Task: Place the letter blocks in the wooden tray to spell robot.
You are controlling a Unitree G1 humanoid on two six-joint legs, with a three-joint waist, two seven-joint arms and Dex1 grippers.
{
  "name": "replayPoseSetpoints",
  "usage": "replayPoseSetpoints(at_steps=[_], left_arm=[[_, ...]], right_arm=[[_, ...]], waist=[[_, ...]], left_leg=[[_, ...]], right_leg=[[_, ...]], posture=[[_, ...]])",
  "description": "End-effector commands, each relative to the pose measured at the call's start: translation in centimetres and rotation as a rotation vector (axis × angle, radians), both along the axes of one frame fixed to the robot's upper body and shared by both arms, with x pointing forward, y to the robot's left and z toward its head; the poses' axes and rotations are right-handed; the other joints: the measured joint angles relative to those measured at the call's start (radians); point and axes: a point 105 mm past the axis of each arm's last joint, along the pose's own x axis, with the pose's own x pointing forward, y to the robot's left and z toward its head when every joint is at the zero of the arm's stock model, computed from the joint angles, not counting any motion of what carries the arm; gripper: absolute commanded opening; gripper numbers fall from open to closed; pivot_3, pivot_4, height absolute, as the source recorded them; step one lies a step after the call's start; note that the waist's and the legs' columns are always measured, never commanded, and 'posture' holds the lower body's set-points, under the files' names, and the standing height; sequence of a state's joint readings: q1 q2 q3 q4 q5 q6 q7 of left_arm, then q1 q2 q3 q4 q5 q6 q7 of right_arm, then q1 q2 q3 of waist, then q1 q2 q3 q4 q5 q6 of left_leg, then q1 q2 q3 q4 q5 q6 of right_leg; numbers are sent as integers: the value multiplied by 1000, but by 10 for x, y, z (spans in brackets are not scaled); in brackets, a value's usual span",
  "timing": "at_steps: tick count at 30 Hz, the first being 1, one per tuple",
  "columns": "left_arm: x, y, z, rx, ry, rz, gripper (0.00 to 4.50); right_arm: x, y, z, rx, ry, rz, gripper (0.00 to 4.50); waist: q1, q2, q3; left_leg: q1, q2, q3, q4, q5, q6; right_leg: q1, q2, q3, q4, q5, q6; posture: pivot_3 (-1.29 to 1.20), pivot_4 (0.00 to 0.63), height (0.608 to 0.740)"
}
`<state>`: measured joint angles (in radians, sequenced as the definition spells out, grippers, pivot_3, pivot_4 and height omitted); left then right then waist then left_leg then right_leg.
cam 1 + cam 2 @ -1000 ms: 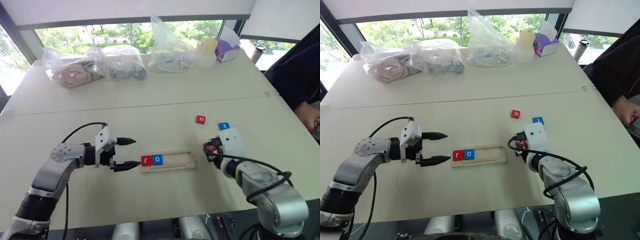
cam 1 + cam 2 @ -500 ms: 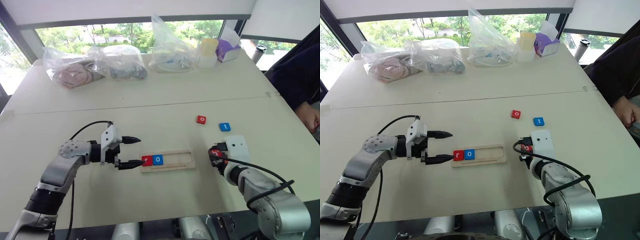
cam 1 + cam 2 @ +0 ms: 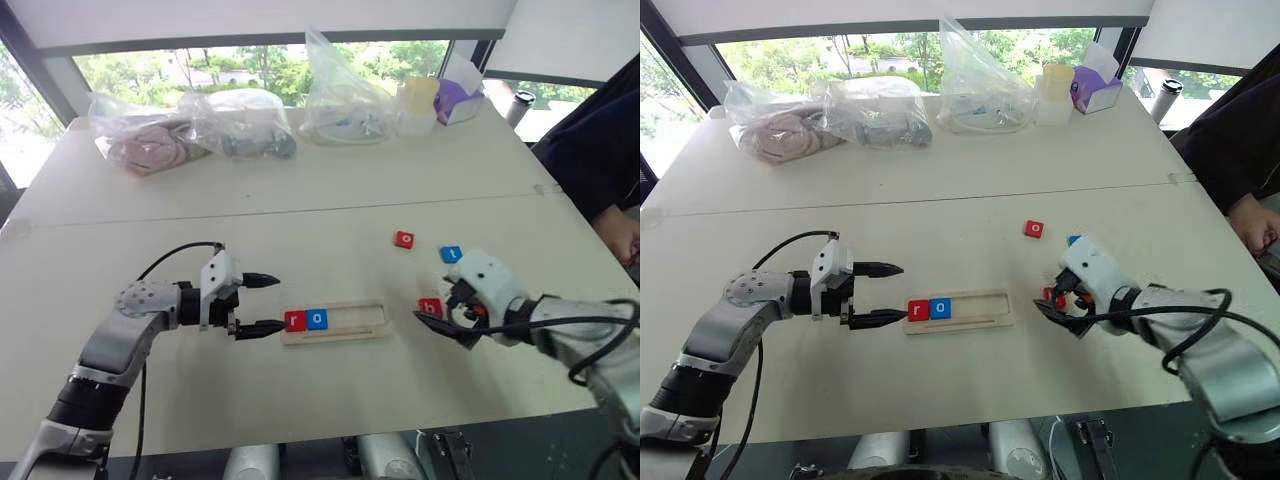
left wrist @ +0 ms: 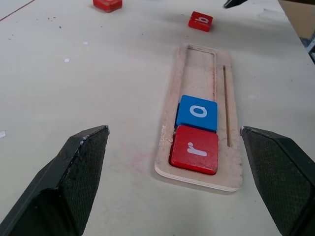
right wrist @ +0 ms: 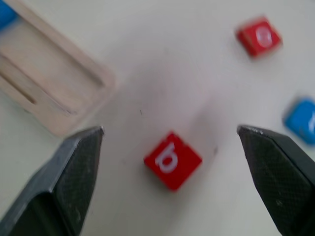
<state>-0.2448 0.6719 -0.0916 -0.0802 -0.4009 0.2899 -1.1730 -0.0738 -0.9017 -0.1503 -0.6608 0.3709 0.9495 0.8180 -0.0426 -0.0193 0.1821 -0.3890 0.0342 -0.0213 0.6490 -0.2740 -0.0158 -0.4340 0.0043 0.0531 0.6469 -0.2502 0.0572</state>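
The wooden tray (image 3: 350, 323) lies mid-table with a red r block (image 3: 295, 321) and a blue o block (image 3: 317, 319) side by side at its left end. My left gripper (image 3: 264, 303) hovers open just left of that end, fingers (image 4: 81, 162) spread wider than the tray (image 4: 231, 167). A red b block (image 3: 431, 307) rests on the table right of the tray. My right gripper (image 3: 440, 326) hangs open right by it, and the b block (image 5: 172, 160) shows between its spread fingers. A red o block (image 3: 404, 239) and a blue t block (image 3: 451, 254) lie farther back.
Clear plastic bags (image 3: 190, 130) of items, a yellow cup (image 3: 417, 100) and a purple box (image 3: 457, 95) line the table's far side. A person's dark sleeve and hand (image 3: 610, 190) reach in at the right edge. A seam (image 3: 300, 212) runs across the table.
My right gripper has opened and let the red b block down onto the table right of the tray. It has also risen and rolled. The left arm stays put.
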Motion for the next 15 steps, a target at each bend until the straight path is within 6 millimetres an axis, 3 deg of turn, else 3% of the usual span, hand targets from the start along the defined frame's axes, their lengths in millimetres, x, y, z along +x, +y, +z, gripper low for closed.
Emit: replayPoseSetpoints(at_steps=[1,9,15], left_arm=[[2,0,11,0,-57,2,4500],[-1,-1,11,-2,-63,7,4500],[-2,0,11,1,-65,14,4500]], right_arm=[[7,-17,-2,-59,-48,165,4425],[19,-37,-25,-55,12,275,4425],[26,-36,-32,-32,25,298,4425]], waist=[[0,-1,0],[-1,0,1],[1,0,1]], left_leg=[[0,0,0,0,0,0],[1,0,1,2,0,0],[1,0,1,2,0,0]], right_leg=[[0,0,0,0,0,0],[1,0,1,1,1,2],[1,0,1,1,3,1]], posture=[[0,150,740],[0,150,740],[0,150,740]])
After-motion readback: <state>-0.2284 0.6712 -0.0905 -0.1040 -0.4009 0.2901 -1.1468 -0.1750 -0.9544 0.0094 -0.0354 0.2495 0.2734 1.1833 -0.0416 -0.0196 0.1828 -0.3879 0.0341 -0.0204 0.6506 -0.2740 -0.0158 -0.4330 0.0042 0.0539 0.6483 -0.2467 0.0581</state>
